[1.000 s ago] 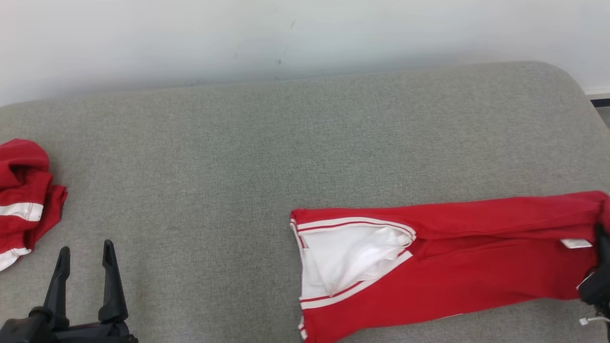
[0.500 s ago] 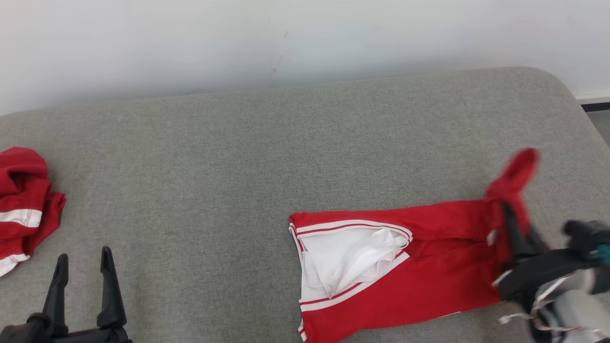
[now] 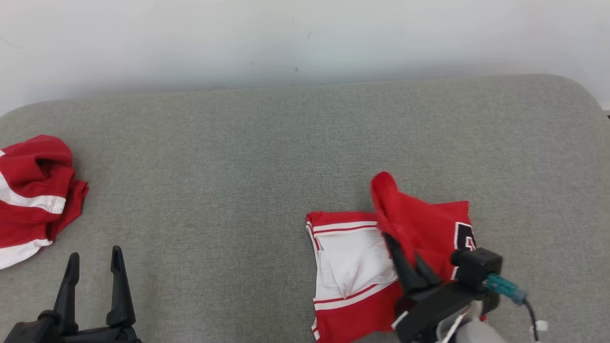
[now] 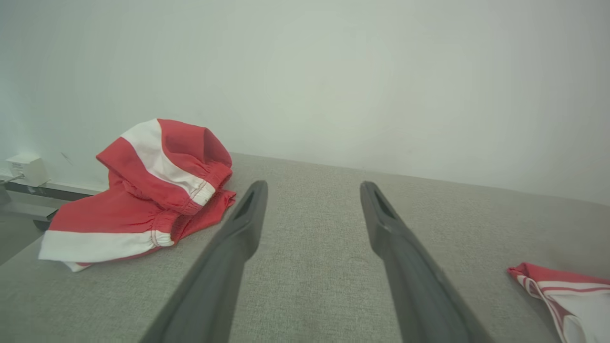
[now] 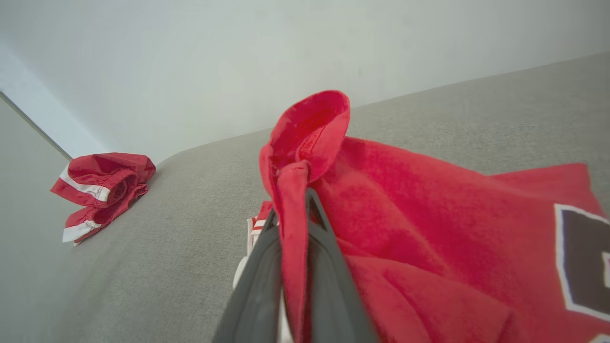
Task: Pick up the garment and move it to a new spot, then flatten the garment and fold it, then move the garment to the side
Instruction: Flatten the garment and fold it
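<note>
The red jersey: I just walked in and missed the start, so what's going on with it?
The robot's right hand is shut on one end of the red jersey, holding it lifted over the rest, apparently mid-fold on the grey cushion. Its left hand rests open. Another red garment lies crumpled at far left.

Worktop (image 3: 228, 166): jersey (image 3: 352, 257) right of centre, near front edge, its right part doubled leftward over itself. Shorts (image 3: 33, 200) bunched at far left. Wall (image 3: 286, 38) behind. Left gripper (image 3: 94, 259) front-left; right gripper (image 3: 402, 247) at the jersey's raised fold.
</note>
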Available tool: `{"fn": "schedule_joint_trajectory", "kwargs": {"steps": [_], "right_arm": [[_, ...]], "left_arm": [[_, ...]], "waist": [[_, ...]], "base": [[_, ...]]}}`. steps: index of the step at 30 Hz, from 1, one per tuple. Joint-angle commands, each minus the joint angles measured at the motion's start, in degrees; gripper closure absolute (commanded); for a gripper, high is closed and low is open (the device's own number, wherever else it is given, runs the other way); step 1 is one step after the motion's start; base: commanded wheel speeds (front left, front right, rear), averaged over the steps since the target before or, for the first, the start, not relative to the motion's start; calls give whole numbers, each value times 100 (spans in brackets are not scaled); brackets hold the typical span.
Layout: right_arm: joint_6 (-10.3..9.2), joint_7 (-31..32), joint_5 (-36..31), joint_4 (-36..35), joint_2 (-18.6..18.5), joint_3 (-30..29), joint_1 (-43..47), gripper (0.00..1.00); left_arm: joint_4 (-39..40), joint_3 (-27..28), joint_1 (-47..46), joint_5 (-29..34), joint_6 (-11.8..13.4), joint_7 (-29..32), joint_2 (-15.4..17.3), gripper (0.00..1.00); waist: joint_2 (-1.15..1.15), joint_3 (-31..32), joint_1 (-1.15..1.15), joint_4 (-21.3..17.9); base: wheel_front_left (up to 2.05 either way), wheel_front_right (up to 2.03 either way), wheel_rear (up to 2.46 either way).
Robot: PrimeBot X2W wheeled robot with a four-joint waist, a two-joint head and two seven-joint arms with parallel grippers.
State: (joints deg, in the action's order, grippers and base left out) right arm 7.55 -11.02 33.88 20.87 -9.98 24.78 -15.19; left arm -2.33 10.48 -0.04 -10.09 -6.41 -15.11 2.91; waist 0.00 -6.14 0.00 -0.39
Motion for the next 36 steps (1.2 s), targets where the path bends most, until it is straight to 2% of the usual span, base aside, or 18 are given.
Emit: {"fn": "schedule_joint_trajectory", "kwargs": {"steps": [1, 7, 11, 12, 13, 18, 24, 30, 36], "right_arm": [[-14, 30, -42, -18, 105, 60, 30, 100], [-14, -23, -100, 342, 520, 499, -113, 100], [-14, -129, -241, 849, 637, 668, -238, 100], [-14, -172, -245, 926, 661, 685, -286, 60], [-14, -214, -223, 991, 685, 705, -332, 0], [-14, -371, -249, 924, 678, 607, -489, 0], [-14, -416, -493, 289, 285, -47, -479, 0], [-14, -412, -894, -573, 3, -1007, 105, 0], [-14, -412, -1111, -1131, 26, -1602, 793, 0]], "left_arm": [[-25, 15, -49, -26, 13, -3, -2, 0], [-55, -64, -86, -58, 18, -4, -2, 0], [-84, -126, -118, -68, 23, -4, -2, 0], [-103, -135, -135, -66, 17, -4, -2, 0], [-116, -141, -149, -63, 14, -4, -2, 0], [-167, -92, -109, -37, -7, -4, -4, 0], [-188, -94, -64, -16, -7, -3, -1, 0], [-157, -115, 25, -6, -11, -4, 0, 0], [-112, -146, 138, 4, -23, -4, -1, 0]], "waist": [[0, -23, 0, 46], [0, -64, 0, 161], [0, -88, 0, 222], [0, -88, 0, 231], [0, -88, 0, 237], [0, -42, 0, 142], [0, 45, 0, -27], [0, 176, 0, -152], [0, 280, 0, -208]], "base": [[0, 0, 0], [0, 0, 0], [0, 0, 0], [0, 0, 0], [0, 0, 0], [0, 0, 0], [0, 0, 0], [0, 0, 0], [0, 0, 0]]}}
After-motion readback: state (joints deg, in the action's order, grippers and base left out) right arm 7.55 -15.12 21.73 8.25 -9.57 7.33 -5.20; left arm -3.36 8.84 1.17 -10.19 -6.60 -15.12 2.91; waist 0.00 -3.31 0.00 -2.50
